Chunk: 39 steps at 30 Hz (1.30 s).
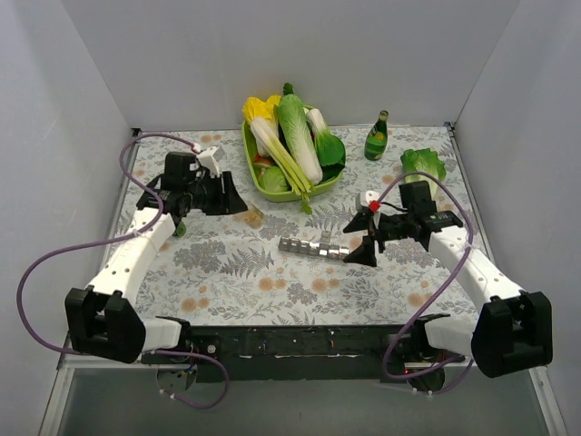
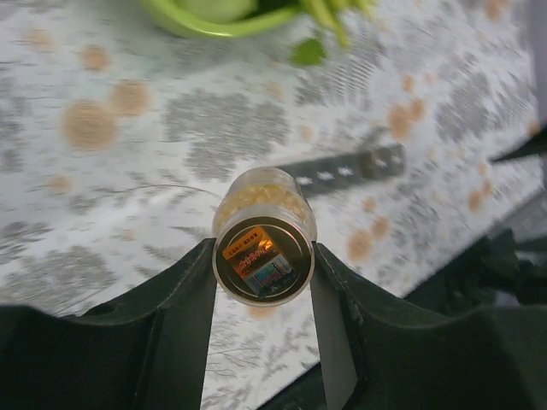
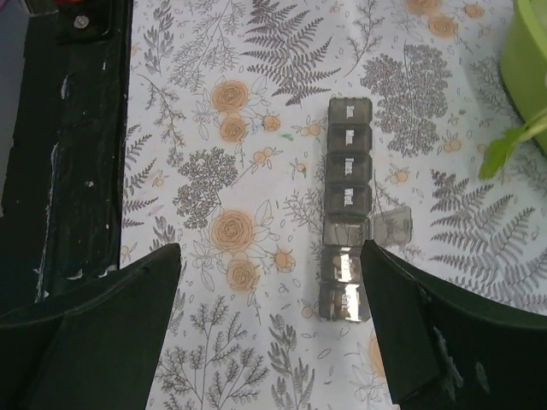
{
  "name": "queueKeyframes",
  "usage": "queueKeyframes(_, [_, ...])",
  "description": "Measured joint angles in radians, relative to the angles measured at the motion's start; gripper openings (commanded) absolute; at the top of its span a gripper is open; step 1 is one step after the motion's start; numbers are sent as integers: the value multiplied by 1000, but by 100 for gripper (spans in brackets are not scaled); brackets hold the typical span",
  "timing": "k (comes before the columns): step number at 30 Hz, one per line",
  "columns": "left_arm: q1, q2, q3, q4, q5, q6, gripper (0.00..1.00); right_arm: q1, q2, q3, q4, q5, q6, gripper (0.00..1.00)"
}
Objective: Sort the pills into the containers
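Observation:
The containers (image 1: 313,246) are a silvery-grey strip of several joined compartments lying mid-table. In the right wrist view the strip (image 3: 349,184) runs lengthwise, with one lid (image 3: 393,227) flipped open to the side. My right gripper (image 1: 359,239) is open and hovers over the strip's right end, which lies beside one finger (image 3: 402,325); nothing is held. My left gripper (image 1: 241,206) is shut on a clear pill bottle (image 2: 263,248) full of yellow pills, held on its side above the cloth. The strip (image 2: 342,171) lies beyond the bottle. No loose pills show.
A green vegetable tray (image 1: 257,173) stands at the back centre, its rim in the left wrist view (image 2: 214,24). A green glass bottle (image 1: 376,136) and a lettuce (image 1: 424,163) are at the back right. A small green object (image 1: 180,229) lies under the left arm.

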Motion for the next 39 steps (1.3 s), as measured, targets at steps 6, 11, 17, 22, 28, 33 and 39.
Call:
queueKeyframes(6, [-278,-92,-64,71,164,-108,0,222,76,244,-51,149,46,92])
queueKeyframes(11, [-447,-112,-94,195,200,-228,0,322,77,308,-38,211,160,92])
queueKeyframes(17, [-546,-74,-93,268,154,-283,0,358,60,278,-44,242,259,93])
queueKeyframes(22, [-601,-19,-92,306,111,-322,0,361,34,219,-37,249,307,93])
queueKeyframes(28, [-613,-12,-76,325,31,-375,0,361,31,171,-6,225,380,87])
queueKeyframes(33, [-617,-13,-76,343,-3,-425,0,358,30,159,38,236,427,74])
queueKeyframes(39, [-618,-14,-76,357,-8,-468,0,351,27,159,63,261,460,32])
